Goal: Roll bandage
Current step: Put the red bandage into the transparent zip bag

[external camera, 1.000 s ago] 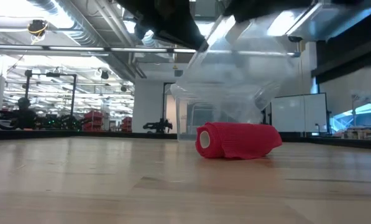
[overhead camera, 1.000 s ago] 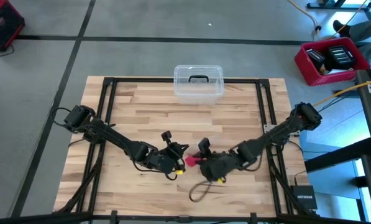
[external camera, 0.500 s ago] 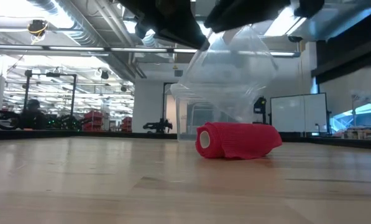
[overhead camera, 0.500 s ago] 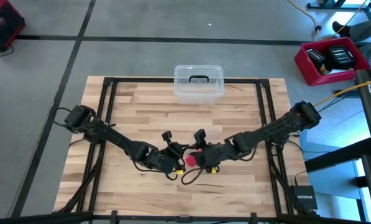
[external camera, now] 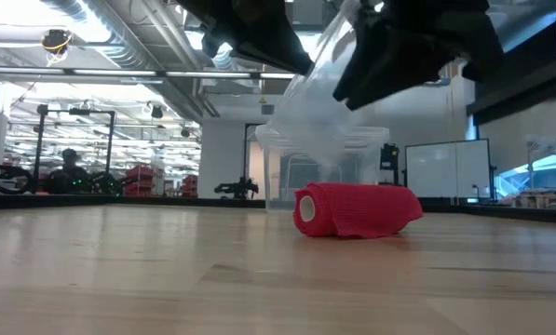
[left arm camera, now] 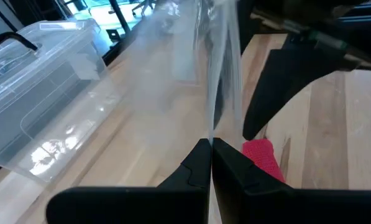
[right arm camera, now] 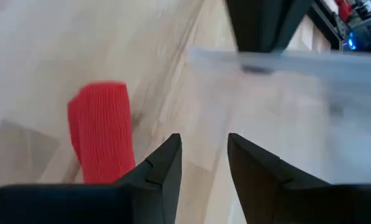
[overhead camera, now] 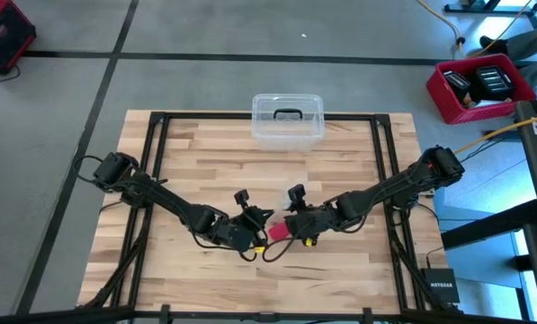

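Note:
The red bandage (external camera: 357,210) is a short roll lying on its side on the table; it also shows in the high view (overhead camera: 278,231) and the right wrist view (right arm camera: 102,132). My left gripper (left arm camera: 210,147), at the table's near middle (overhead camera: 255,216), is shut on a crinkled clear plastic wrapper (external camera: 338,98) held above the roll. My right gripper (right arm camera: 204,155) is open just right of the wrapper (overhead camera: 291,209), above the roll; its fingers point at the wrapper's edge (right arm camera: 278,62), and I cannot tell whether they touch it. My left gripper pinches an upper edge of the clear wrapper (left arm camera: 211,127) between its two fingertips. The wrapper hangs down from the fingers as a thin creased sheet, lifted clear of the table and of the roll.
A clear plastic box with a dark handle (overhead camera: 287,120) stands at the table's far edge, middle; it also shows in the left wrist view (left arm camera: 42,93). A red crate (overhead camera: 484,86) sits on the floor to the right. Bare wood lies to the left and right.
My right gripper has moved toward the table's left and far side, up to the wrapper and my left gripper. The wrapper has shifted and changed shape a little in the air. The red roll has stayed where it was.

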`<control>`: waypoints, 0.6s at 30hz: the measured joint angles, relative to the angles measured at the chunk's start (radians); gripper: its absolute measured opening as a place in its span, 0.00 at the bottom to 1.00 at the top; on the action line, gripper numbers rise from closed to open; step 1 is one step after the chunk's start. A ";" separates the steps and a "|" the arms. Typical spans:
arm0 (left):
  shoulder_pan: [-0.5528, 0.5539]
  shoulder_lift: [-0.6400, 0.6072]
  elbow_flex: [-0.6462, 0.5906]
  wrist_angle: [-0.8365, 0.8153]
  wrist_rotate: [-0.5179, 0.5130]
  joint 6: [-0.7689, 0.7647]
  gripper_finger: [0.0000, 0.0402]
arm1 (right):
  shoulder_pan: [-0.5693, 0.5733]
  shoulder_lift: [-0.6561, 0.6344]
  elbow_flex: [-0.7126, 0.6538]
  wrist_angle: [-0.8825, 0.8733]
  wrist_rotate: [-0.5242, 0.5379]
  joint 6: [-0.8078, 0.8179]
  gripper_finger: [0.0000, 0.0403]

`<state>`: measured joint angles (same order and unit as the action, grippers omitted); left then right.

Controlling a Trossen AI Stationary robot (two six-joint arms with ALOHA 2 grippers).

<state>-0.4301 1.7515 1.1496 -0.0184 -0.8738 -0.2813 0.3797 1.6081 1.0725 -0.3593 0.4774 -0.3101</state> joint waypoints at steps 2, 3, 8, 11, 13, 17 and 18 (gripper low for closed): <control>0.002 0.000 0.000 -0.006 0.000 -0.005 0.00 | 0.014 0.000 0.002 0.017 -0.013 0.030 0.33; 0.005 0.000 0.000 -0.012 0.000 -0.010 0.00 | 0.023 0.000 0.008 0.017 -0.027 0.041 0.33; 0.017 0.000 0.000 -0.051 0.000 -0.049 0.00 | 0.106 0.000 0.042 0.071 -0.022 0.045 0.33; 0.020 0.007 0.000 -0.048 -0.001 -0.049 0.00 | 0.139 0.000 0.043 0.141 0.092 -0.021 0.33; 0.020 0.015 0.000 -0.045 0.003 -0.051 0.00 | 0.138 0.000 0.043 0.160 0.141 -0.088 0.33; 0.018 0.032 0.000 -0.039 0.006 -0.054 0.00 | 0.095 0.000 0.043 0.182 0.132 -0.150 0.33; 0.018 0.033 0.000 -0.043 0.008 -0.055 0.00 | 0.082 0.000 0.043 0.182 0.125 -0.159 0.33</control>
<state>-0.4118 1.7850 1.1500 -0.0612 -0.8662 -0.3359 0.4613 1.6077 1.1156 -0.1771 0.6023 -0.4693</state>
